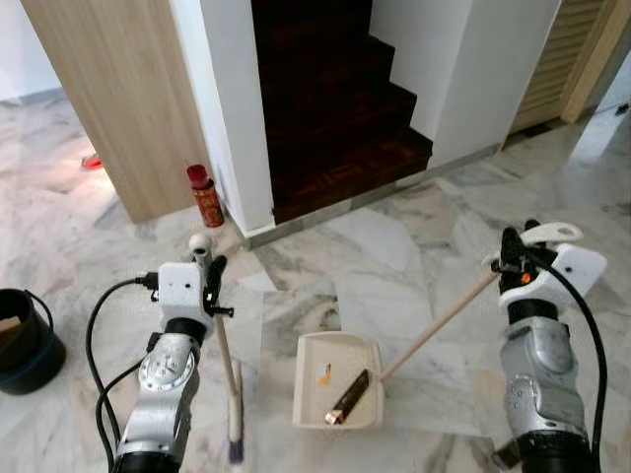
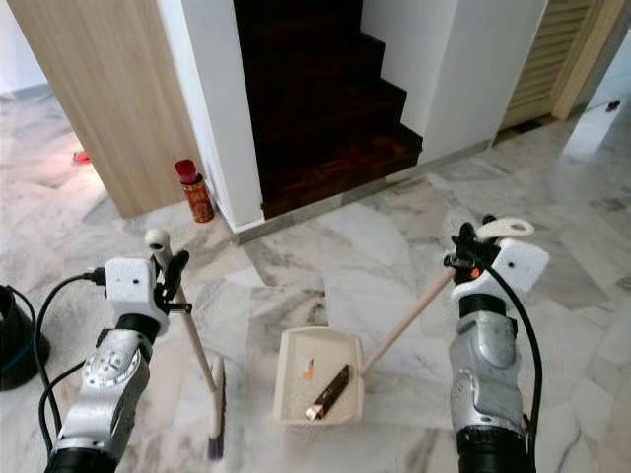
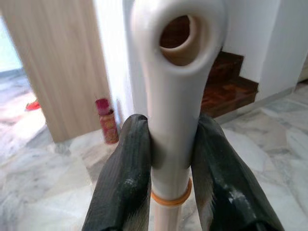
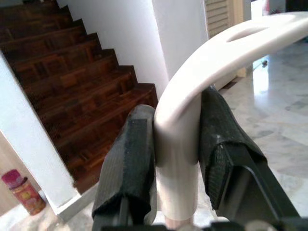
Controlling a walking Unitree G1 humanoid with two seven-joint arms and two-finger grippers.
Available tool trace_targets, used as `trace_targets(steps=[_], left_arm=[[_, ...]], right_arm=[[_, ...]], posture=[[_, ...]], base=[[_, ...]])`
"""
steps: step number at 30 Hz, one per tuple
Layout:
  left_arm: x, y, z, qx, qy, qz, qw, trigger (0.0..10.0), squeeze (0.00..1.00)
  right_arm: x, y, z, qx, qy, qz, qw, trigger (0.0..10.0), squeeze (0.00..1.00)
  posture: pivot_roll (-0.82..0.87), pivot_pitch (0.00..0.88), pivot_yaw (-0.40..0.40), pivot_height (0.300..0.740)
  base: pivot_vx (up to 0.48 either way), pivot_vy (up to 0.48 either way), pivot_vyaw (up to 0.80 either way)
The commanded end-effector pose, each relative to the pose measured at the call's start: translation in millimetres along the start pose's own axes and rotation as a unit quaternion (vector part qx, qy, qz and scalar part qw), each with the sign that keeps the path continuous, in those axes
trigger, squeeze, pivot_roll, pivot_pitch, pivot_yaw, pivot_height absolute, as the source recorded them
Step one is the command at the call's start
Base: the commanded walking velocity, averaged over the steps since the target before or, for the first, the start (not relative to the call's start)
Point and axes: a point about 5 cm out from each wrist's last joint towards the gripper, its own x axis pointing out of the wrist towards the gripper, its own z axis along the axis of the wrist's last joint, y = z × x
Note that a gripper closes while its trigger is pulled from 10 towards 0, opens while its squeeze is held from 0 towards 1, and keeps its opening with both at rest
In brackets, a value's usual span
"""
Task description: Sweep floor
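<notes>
Left gripper (image 1: 207, 268) clamps the broom (image 1: 229, 379) handle top, bristles grounded lower-centre-left, while right gripper (image 1: 512, 250) grips the dustpan (image 1: 339, 393) handle, holding the pan flat at lower centre, debris retained, presumably ready for further sweeping.

The dustpan (image 1: 339, 392) sits on the floor (image 1: 394, 246) near the robot, with the broom (image 1: 231, 394) just to its left. A bucket (image 1: 25, 340) stands far left; a can (image 1: 206, 196) stands beyond, left of the stairs (image 1: 335, 118).
</notes>
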Motion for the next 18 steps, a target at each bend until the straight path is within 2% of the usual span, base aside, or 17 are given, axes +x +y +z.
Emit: trace_targets(steps=[1, 18], left_arm=[[2.7, 4.3, 10.9, 0.006, -0.021, 0.004, 1.000, 10.0, 0.00], [2.3, 4.2, 11.4, 0.004, -0.020, 0.006, 1.000, 10.0, 0.00]], right_arm=[[6.0, 9.9, 12.4, 0.006, -0.028, 0.015, 0.999, 10.0, 0.00], [6.1, 10.4, 13.6, 0.003, -0.030, 0.017, 0.999, 10.0, 0.00]], posture=[[0.01, 0.000, 0.001, 0.740], [0.01, 0.000, 0.004, 0.740]], base=[[0.000, 0.259, 0.00], [0.000, 0.268, 0.00]])
